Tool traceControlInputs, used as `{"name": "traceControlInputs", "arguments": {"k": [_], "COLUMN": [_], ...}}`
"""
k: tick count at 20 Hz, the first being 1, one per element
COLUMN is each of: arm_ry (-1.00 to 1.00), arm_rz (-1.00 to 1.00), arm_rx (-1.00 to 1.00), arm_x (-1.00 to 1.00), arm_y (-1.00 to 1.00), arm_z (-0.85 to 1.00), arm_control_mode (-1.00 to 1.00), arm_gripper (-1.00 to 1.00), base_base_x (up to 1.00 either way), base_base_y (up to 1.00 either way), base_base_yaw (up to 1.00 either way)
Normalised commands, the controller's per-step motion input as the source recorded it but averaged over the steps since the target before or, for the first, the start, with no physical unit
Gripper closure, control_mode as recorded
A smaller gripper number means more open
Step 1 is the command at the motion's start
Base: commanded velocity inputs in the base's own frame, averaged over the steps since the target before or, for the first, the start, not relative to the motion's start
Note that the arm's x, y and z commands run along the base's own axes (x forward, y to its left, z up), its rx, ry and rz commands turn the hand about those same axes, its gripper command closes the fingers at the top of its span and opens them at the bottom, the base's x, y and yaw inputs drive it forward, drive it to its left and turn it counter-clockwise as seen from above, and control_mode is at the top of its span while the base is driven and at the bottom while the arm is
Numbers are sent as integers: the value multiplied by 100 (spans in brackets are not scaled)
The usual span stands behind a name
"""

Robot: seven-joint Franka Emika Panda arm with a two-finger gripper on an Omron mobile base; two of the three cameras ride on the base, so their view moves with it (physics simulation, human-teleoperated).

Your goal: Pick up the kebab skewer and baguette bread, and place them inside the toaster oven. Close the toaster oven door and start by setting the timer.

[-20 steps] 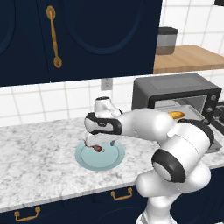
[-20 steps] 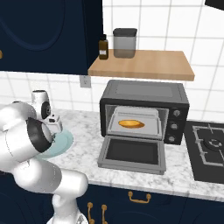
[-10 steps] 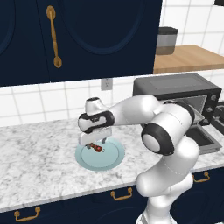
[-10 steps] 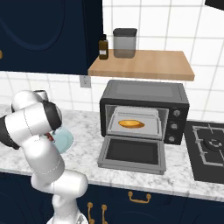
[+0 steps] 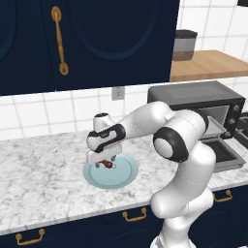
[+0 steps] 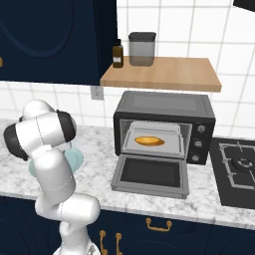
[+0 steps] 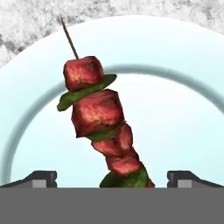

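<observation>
The kebab skewer (image 7: 103, 127), red meat chunks with green slices on a thin stick, lies on a pale blue plate (image 7: 175, 109). In the left base view the skewer (image 5: 105, 164) rests on that plate (image 5: 123, 174), and my gripper (image 5: 103, 161) hovers just above it, pointing down. The hand view has my gripper (image 7: 112, 179) open, with the skewer's near end between the dark fingertips (image 7: 41, 177). The baguette bread (image 6: 149, 141) lies on the tray inside the toaster oven (image 6: 164, 107). The toaster oven door (image 6: 150, 174) hangs open, flat over the counter.
The marble counter (image 5: 38, 179) runs left of the plate. A wooden shelf (image 6: 164, 72) above the oven carries a jar (image 6: 142, 48) and a dark bottle (image 6: 118, 53). A stove burner (image 6: 239, 164) sits right of the oven. Dark cabinets hang overhead.
The gripper has sunk slightly toward the skewer over the plate, and the arm's elbow has risen into a more upright pose. The jaws stay open.
</observation>
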Motion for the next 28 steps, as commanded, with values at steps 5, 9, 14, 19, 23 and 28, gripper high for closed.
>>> {"name": "traceControlInputs", "arguments": {"k": [5,9,14,19,23,28], "arm_ry": [-3,-9,-5,0,0,0], "arm_rz": [2,2,1,3,4,5], "arm_rx": [0,0,0,0,0,0], "arm_x": [16,0,0,1,-19,-46], "arm_y": [0,0,-4,-4,-16,-42], "arm_z": [-7,-40,-18,-2,48,78], "arm_control_mode": [-100,-100,-100,-100,-100,-100], "arm_gripper": [-100,100,100,100,100,100], "base_base_x": [0,0,0,0,0,0], "base_base_y": [0,0,0,0,0,0], "base_base_yaw": [0,0,0,0,0,0]}}
